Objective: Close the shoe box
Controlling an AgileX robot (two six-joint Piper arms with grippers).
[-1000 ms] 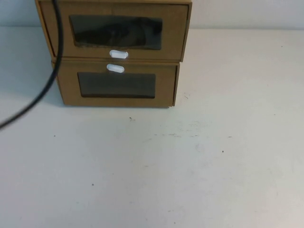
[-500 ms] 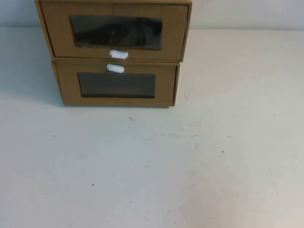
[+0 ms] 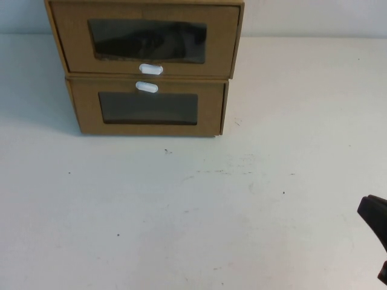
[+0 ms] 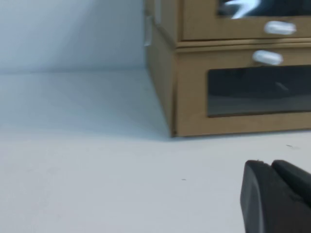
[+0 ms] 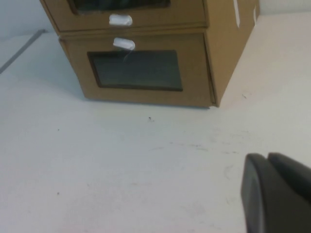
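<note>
Both grippers — left, right — sit well short of shoe box; jaws unreadable.

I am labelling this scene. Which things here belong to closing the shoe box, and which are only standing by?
For the job:
- upper box, white tab below its window
- right gripper, low at the table's right edge
- left gripper, in its wrist view only, before the boxes

Standing by:
- lower box, supporting the upper one
- table
</note>
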